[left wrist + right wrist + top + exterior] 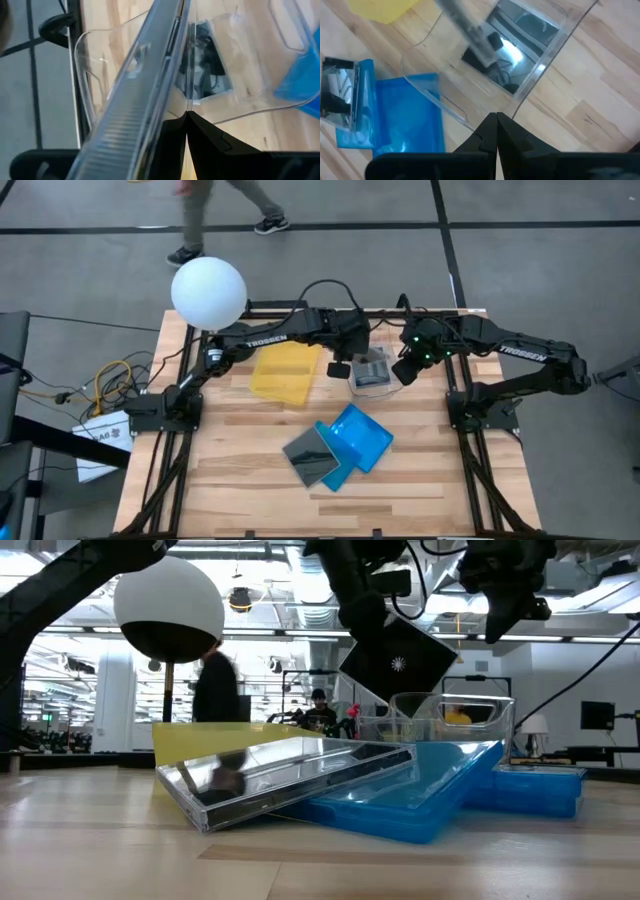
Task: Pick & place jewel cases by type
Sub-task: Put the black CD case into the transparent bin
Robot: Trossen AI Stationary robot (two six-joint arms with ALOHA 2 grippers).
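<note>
The left gripper (352,366) reaches across the far side of the table from the left, its fingers (172,145) clamped on the edge of a clear jewel case (398,662) that hangs tilted, one corner down, above the clear container (373,372). Inside that container lies another clear case (512,47). The right gripper (408,368) hovers just beside the container on its right, its fingers (496,132) pressed together and holding nothing. Nearer the table's middle sits a loose pile: two blue jewel cases (357,436) overlapping, with one clear case (312,455) resting slanted on their left edge. That makes three clear or grey cases and two blue in view, though the pile may hide more. One yellow tray (285,373) lies left of the container.
</note>
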